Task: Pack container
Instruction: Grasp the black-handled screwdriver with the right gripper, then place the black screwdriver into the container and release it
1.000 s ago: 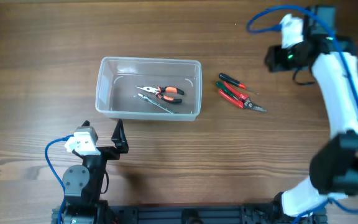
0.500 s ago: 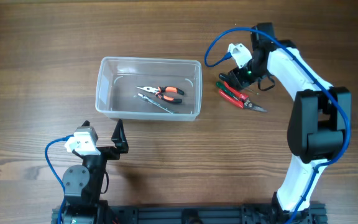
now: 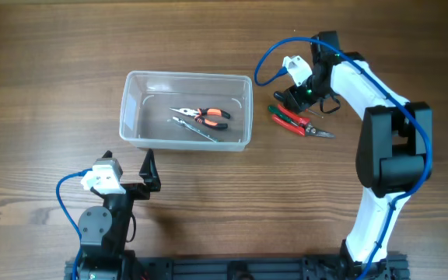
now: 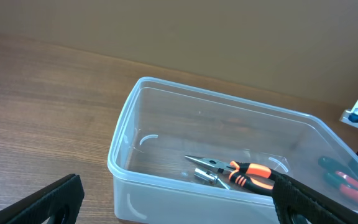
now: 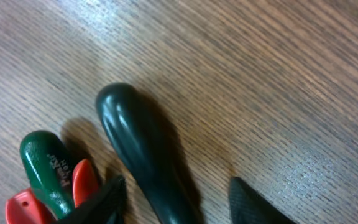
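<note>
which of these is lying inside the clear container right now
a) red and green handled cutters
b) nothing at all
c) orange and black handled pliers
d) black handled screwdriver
C: the orange and black handled pliers lie on the floor of the container, while the red and green handled cutters lie outside it on the wood.
</note>
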